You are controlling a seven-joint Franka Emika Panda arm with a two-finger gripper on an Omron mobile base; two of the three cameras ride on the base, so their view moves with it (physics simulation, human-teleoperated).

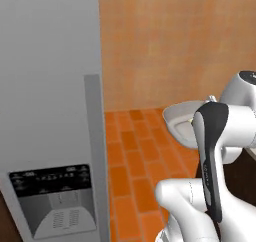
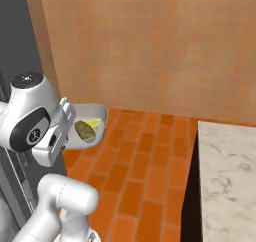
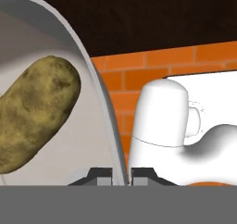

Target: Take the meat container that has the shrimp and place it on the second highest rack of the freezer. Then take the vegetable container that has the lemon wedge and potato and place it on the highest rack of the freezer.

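Observation:
My gripper (image 3: 121,174) is shut on the rim of the grey vegetable container (image 2: 92,117) and holds it in the air above the brick floor. Inside it lie the brown potato (image 2: 85,131) and the pale yellow lemon wedge (image 2: 93,122). In the hand view the potato (image 3: 34,114) lies large just left of the container's rim (image 3: 99,93). In the left base view the container (image 1: 181,117) hangs to the right of the freezer (image 1: 50,76). The freezer shows its grey front and a long bar handle (image 1: 95,151), and its racks are hidden behind that front.
A black dispenser panel (image 1: 52,198) sits low on the freezer's front. A marble counter (image 2: 227,176) stands at the right, with orange brick floor (image 2: 145,171) between it and the freezer. A tan wall (image 2: 160,46) closes the back.

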